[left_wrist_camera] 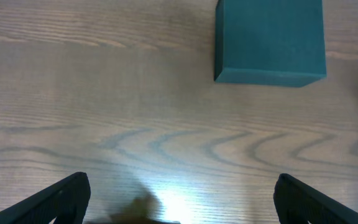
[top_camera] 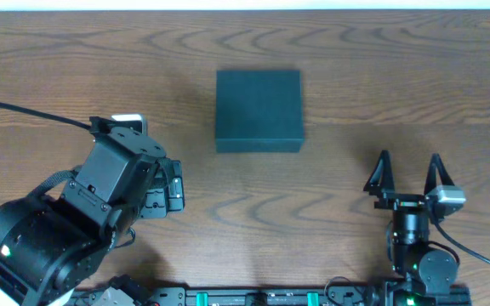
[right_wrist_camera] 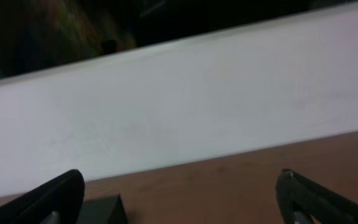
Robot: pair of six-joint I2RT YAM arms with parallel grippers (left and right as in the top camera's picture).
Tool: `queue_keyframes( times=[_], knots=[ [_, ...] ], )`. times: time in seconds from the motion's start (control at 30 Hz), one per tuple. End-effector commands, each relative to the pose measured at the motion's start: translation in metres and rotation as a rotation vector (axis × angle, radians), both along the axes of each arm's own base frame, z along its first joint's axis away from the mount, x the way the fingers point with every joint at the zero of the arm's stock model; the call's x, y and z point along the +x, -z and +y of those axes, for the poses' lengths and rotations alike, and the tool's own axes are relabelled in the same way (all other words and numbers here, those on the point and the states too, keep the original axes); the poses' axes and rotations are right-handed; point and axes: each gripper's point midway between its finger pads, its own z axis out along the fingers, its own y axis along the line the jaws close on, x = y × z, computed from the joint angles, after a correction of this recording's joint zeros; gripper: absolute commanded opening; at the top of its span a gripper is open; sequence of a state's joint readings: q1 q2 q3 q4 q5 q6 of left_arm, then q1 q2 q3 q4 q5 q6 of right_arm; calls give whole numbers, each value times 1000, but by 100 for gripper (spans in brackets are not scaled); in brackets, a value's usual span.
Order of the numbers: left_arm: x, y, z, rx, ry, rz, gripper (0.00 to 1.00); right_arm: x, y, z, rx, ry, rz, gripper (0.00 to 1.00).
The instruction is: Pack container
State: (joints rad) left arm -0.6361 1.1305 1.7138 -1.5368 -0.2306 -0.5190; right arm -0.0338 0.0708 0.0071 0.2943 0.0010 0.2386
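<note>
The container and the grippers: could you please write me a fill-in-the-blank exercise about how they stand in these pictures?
1. The container has a lid that is ___.
2. The left gripper and the right gripper both have jaws that are ___.
3. In the left wrist view, the container sits in the upper ___ corner.
4. Each gripper holds ___.

Missing words: closed; open; right; nothing.
</note>
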Motion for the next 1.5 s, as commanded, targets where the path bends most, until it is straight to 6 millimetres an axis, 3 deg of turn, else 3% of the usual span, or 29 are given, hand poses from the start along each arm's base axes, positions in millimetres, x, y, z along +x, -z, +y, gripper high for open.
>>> queue_keyframes(
  times=[0.0, 0.23, 0.3, 0.47, 1.47],
  knots=[
    [0, -3, 0, -2, 9, -7, 95, -4, 0, 2, 23, -9, -6, 99],
    [0, -3, 0, -2, 9, -7, 95, 1, 40, 28, 26, -158, 158, 99],
    [0, -3, 0, -2, 9, -7, 95, 1, 58, 28, 11, -154, 231, 99],
    [0, -3, 0, -2, 9, -7, 95, 1, 74, 28, -143, -140, 290, 99],
    [0, -3, 0, -2, 9, -7, 95, 1, 74, 24, -172, -113, 290, 99]
  ],
)
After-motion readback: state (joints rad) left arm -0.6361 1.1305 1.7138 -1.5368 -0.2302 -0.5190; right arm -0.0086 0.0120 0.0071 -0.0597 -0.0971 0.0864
